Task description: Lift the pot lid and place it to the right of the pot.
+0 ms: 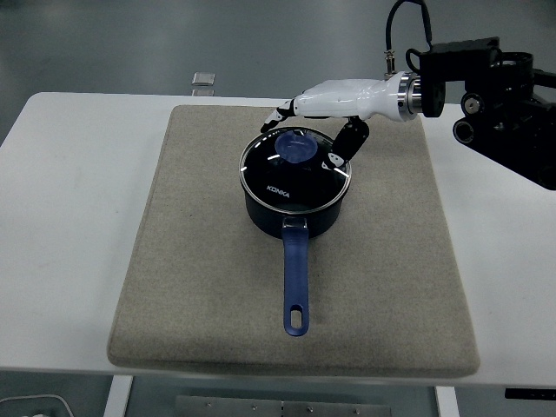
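Item one, we record a dark blue pot [291,213] standing on a beige mat [174,261] on the white counter [69,174], its long blue handle [295,282] pointing toward the near edge. Its glass lid [295,169] sits on the pot, blue knob [298,148] at centre. Item two, we note the right hand [317,122], white with dark fingertips, reaching in over the lid's far side, fingers loosely spread around the knob and holding nothing.

A single head view is given, taken from high on the robot's side and aimed forward and down. The white bench [78,174] is seen at middling range, its near edge along the bottom; floor is shown beyond it.
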{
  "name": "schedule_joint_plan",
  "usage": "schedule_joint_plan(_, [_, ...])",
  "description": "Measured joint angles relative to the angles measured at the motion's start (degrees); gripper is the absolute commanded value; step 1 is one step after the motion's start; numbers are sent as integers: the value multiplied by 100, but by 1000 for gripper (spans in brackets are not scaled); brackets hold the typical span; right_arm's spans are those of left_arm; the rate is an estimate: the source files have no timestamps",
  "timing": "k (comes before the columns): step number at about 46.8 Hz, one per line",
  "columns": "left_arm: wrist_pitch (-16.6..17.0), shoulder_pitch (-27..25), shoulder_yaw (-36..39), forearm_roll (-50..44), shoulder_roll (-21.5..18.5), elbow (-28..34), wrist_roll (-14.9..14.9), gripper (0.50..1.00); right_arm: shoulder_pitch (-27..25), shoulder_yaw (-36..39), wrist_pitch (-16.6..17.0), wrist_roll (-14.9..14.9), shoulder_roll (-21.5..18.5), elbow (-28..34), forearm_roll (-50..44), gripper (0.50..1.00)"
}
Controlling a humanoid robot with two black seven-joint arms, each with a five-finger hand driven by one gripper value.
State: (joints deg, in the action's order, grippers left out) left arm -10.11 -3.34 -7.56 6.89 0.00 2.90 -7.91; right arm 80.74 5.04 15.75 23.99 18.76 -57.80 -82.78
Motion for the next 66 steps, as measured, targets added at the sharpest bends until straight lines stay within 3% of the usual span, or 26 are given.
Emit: schedule_joint_plan(66, [0,1,0,-3,0,0,0,1000,-195,-208,-508,88,-176,267,-492,899])
